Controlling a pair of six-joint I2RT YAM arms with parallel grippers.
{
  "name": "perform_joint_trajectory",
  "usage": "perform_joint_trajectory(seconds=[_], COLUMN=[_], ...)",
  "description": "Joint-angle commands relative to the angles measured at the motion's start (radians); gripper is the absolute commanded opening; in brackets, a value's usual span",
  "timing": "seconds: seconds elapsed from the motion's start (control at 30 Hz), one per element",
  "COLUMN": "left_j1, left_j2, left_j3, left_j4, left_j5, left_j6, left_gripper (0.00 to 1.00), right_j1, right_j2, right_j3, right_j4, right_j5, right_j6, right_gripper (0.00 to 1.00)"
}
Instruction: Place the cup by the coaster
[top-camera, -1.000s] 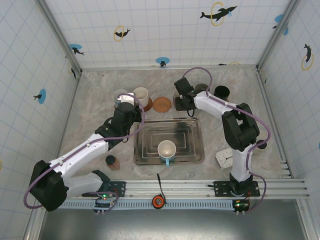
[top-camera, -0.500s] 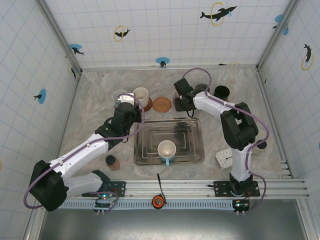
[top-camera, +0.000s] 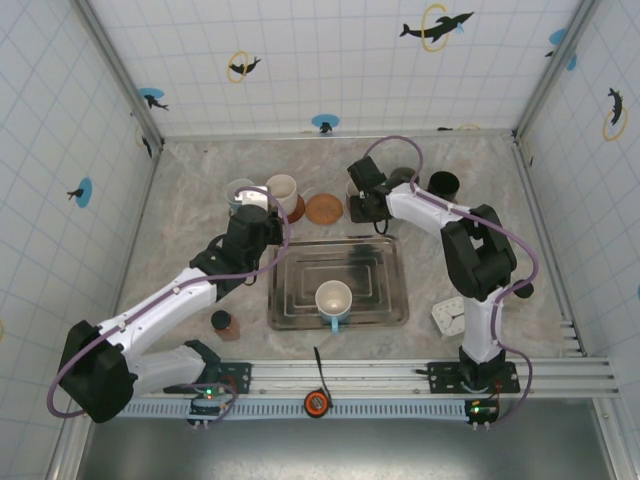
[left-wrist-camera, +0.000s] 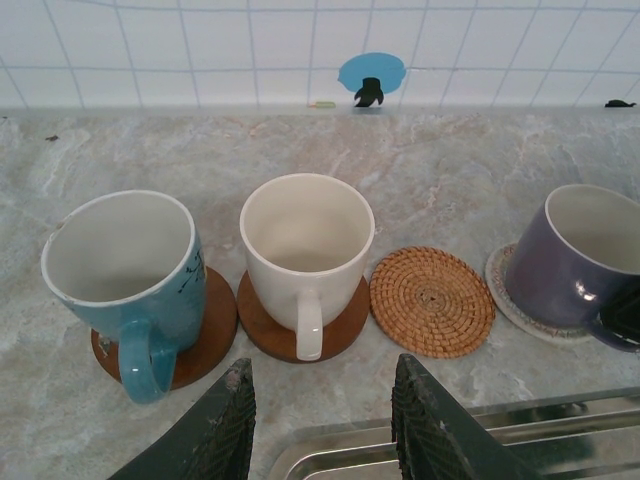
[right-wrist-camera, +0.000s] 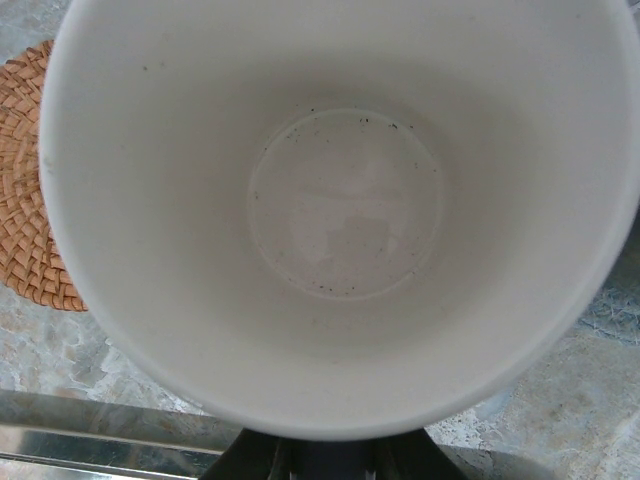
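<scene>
Cup of purple ceramic (left-wrist-camera: 575, 262) pinched at handle by right hand (right-wrist-camera: 325, 457) beside round woven coaster (left-wrist-camera: 432, 300); left hand (left-wrist-camera: 322, 400) spread, empty.

No text, brand or number I can read, dolphin stickers (top-camera: 437, 24) on the walls (top-camera: 300, 95) wordless, marks on blue mug (left-wrist-camera: 168, 305) blurred.

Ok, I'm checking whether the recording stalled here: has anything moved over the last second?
Almost nothing. The right arm shifted its elbow a touch leftward in the top view; otherwise nothing visibly changed. The right gripper stays shut on the purple cup, the left gripper stays open before the cream cup, and the tray mug has not moved.
</scene>
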Motion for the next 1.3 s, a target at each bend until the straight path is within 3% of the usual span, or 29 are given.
perform_joint_trajectory(seconds=[0.0,0.17,0.93,1.27], left_j1=[-0.003,-0.004,-0.003,-0.004], left_j2=[-0.020,-0.031,-0.043,-0.052], left_j3=[0.029,0.025,0.024,0.024], left_j4=[-0.016,-0.020,-0.024,-0.030], left_j5=[-0.019,-0.020,-0.015,-0.013], left_j6=[0.025,0.023,0.020,0.014], left_gripper=[0.38,0.38,0.39,0.39], right_j1=[-0.003,-0.003,-0.002,0.004], right_j2=[-0.013,-0.020,-0.069,-0.132], right_j3=[0.023,0.013,-0.019,-0.066], right_j4=[0.033,0.037,0.051,0.057], right_j5=[0.014,0.011,-0.003,-0.006], right_j6=[0.016,0.020,0.028,0.039], right_gripper=[0.00,0.03,0.38,0.48])
